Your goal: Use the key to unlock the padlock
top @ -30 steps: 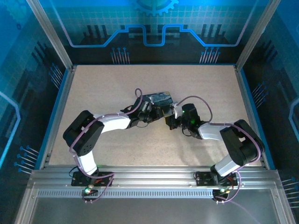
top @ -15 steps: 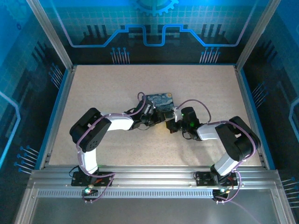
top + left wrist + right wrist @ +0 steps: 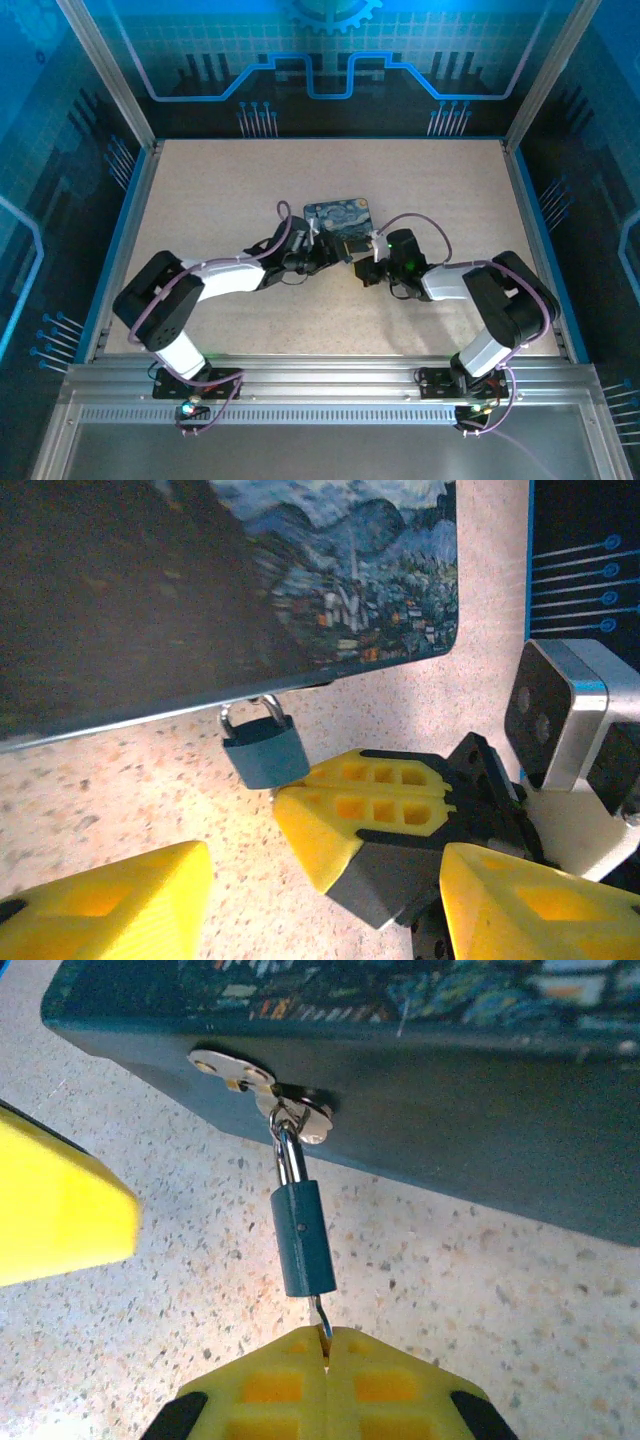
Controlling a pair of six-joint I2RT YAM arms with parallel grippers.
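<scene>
The small blue-grey padlock (image 3: 303, 1240) hangs by its pale shackle from the hasp (image 3: 262, 1084) on the front of the blue painted tin (image 3: 420, 1070). The thin key (image 3: 320, 1316) sticks out of the padlock's bottom, and my right gripper (image 3: 325, 1345) is shut on it. In the left wrist view the padlock (image 3: 265, 753) sits just under the tin's edge, close to the right gripper's yellow fingers (image 3: 345, 805). My left gripper (image 3: 325, 880) stands open around those fingers and holds nothing. From above, both grippers, left (image 3: 325, 252) and right (image 3: 362, 262), meet just in front of the tin (image 3: 338, 212).
The tin lies flat near the middle of the speckled table (image 3: 220, 190). A left yellow finger (image 3: 55, 1200) sits close to the padlock's left. Blue walls and a metal frame (image 3: 110, 90) enclose the table; a rail (image 3: 320, 385) runs along the near edge.
The left arm has swung its elbow left and lower, its gripper drawing back slightly from the tin. The tin, tilted a second ago, now lies flat. The right gripper has edged slightly lower, still at the padlock.
</scene>
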